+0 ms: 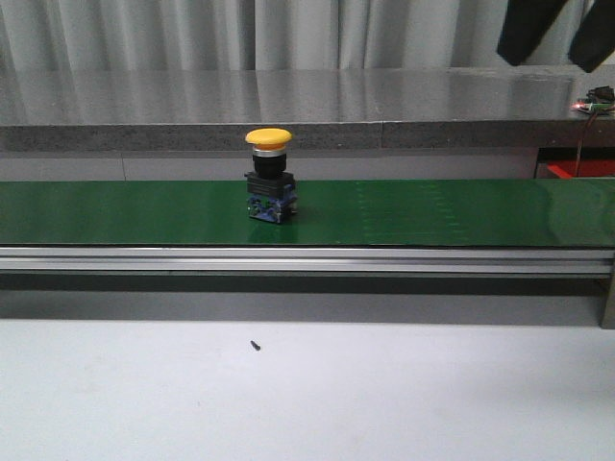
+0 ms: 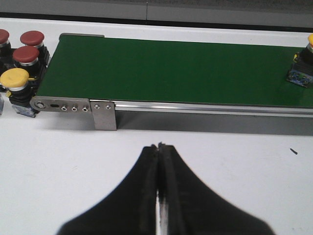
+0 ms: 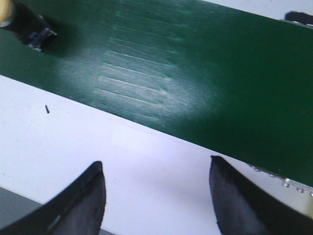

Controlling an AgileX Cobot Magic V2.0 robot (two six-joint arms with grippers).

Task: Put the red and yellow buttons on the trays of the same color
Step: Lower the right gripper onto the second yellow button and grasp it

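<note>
Button (image 1: 268,178) with the yellow cap rides upright on the green belt (image 1: 432,211); right gripper (image 3: 156,191) moves partly open, left gripper (image 2: 160,186) pressed closed, empty.

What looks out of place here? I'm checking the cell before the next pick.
A tiny dark speck, perhaps a loose screw, lies on the white table in front of the belt. Otherwise the yellow button stands upright on the belt, and nothing looks spilled or damaged.
</note>
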